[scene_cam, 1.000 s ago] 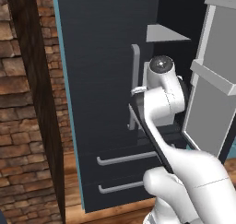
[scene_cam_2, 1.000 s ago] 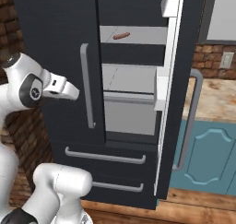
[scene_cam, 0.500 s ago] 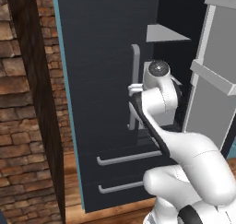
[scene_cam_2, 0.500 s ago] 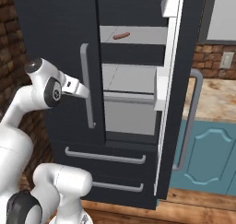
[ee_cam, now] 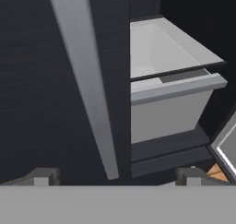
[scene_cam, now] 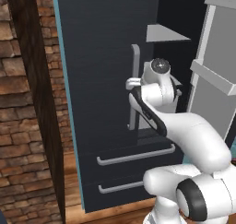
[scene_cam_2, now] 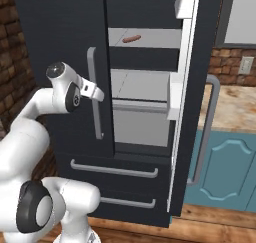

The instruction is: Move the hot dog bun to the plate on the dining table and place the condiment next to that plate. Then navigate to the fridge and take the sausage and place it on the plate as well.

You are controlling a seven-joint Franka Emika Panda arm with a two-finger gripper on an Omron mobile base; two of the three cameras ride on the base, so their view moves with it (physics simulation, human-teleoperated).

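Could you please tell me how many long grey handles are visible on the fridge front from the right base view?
4: one upright on the shut left door, one curved on the open right door, one on the upper drawer, one on the lower drawer.

The fridge [scene_cam_2: 145, 112] stands with its right door swung open, pale grey shelves showing inside. On the upper shelf [scene_cam_2: 160, 38] lies the sausage [scene_cam_2: 131, 38], alone, toward the shelf's left end. Below sits a grey drawer [ee_cam: 170, 108].
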